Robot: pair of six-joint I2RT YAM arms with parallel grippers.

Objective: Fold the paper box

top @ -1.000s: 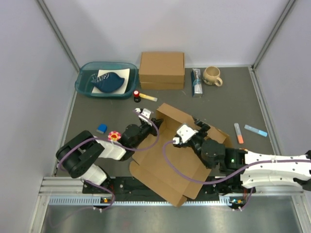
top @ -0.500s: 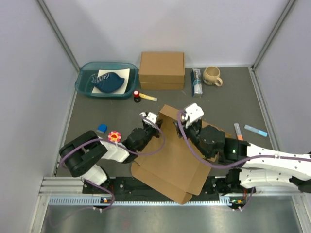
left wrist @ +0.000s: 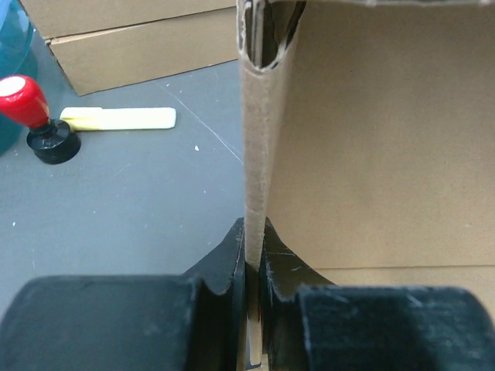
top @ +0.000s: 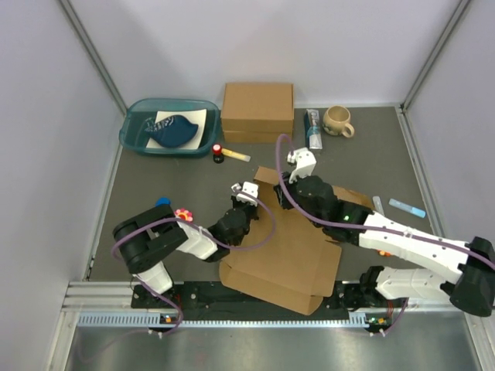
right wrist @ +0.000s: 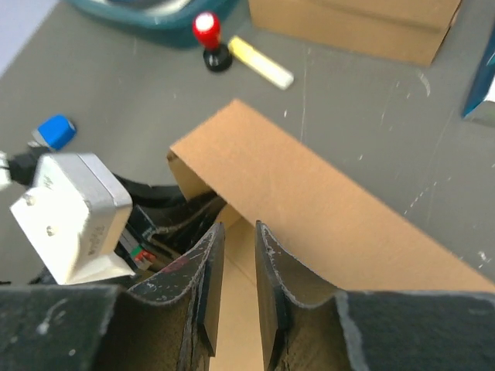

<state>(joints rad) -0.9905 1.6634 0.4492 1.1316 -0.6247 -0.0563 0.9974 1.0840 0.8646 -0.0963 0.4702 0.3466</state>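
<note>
Two-gripper wall-raising step. Box (top: 294,259) flat at centre of table (top: 155,182), one flap (right wrist: 309,193) upright. Left gripper (left wrist: 254,233) clenched on flap; right gripper (right wrist: 238,230) near-closed just beside flap, grasp not discernible. Next, likely: calls for folding flap inward along crease.

Robot lab cell, white panel walls (top: 271,39), aluminium base rail (top: 93,301)

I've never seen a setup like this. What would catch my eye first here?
A big sheet of brown cardboard, the paper box, sprawls across the near middle. The left gripper pinches one raised flap upright, with the right gripper close beside it. At the back stand a teal tray and a mug.
</note>
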